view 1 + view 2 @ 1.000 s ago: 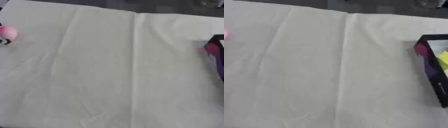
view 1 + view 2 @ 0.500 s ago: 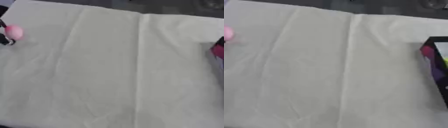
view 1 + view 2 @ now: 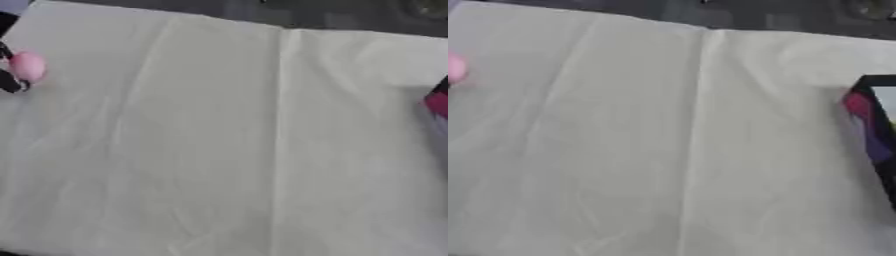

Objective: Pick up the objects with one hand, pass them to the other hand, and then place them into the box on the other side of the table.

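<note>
You're looking at a pink obj [image 3: 26,65] far left of the box [image 3: 874,120]; prob light, smooth — cup its middle. L hand [image 3: 9,82] beside it: fingers' state can't tell.

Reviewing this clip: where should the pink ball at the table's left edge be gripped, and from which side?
Probably across its rounded middle, coming from the left: the pink ball sits at the cloth's left edge, and dark parts, likely the left hand, already flank it there. Its roundness offers no preferred axis.

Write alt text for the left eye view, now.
A pale creased cloth covers the table; at the far left edge a round pink object sits between dark parts, likely the left robot hand. A dark box's pink-sided corner shows at right.
</note>
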Robot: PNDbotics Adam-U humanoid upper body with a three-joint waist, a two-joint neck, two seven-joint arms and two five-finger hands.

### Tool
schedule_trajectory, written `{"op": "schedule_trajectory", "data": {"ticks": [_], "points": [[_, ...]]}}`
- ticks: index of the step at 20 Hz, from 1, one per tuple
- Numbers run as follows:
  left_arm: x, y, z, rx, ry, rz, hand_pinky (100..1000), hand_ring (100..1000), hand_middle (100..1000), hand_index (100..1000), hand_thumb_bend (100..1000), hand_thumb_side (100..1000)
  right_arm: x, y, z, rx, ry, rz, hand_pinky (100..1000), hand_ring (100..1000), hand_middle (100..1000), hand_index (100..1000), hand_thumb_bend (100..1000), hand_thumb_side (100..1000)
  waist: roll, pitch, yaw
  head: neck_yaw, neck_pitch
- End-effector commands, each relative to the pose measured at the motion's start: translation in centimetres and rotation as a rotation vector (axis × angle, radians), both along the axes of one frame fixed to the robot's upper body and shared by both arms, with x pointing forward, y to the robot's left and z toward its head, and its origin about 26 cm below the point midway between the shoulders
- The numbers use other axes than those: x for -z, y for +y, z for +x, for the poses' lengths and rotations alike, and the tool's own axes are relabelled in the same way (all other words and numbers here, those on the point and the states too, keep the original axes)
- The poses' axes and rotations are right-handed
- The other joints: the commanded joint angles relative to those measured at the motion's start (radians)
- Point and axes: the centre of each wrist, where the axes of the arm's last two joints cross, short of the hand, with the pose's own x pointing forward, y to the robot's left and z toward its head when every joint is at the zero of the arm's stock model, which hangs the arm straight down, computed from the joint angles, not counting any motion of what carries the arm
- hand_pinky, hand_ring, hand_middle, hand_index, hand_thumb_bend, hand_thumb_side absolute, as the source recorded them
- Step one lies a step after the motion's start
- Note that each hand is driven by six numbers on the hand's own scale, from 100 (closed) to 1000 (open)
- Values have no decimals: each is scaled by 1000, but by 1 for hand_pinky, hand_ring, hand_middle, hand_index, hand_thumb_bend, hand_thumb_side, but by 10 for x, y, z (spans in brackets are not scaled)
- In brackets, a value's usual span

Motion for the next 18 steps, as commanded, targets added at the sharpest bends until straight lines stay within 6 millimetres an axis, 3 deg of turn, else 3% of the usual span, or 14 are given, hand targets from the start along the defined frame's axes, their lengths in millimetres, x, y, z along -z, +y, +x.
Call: {"op": "schedule_trajectory", "data": {"ticks": [1, 9, 10, 18], "points": [[-18, 3, -3, -38, -66, 41, 782, 793, 715, 700, 415, 100, -8, 0, 0, 19, -10, -21, 678, 767, 775, 782, 482, 144, 10, 0, -4, 8, -15], [-7, 0, 1, -63, -152, 67, 764, 757, 665, 615, 231, 100, -7, 1, 0, 17, -5, -10, 678, 767, 775, 782, 481, 145, 9, 4, -9, 10, -15], [-6, 0, 2, -63, -159, 68, 760, 747, 649, 580, 159, 104, -7, 2, 0, 17, -6, -10, 678, 767, 775, 782, 480, 144, 9, 4, -9, 9, -16], [-3, -1, 2, -46, -222, 90, 745, 708, 591, 490, 174, 100, -7, 1, 0, 17, -2, -10, 678, 767, 775, 782, 477, 145, 10, -6, -8, -2, -9]]}}
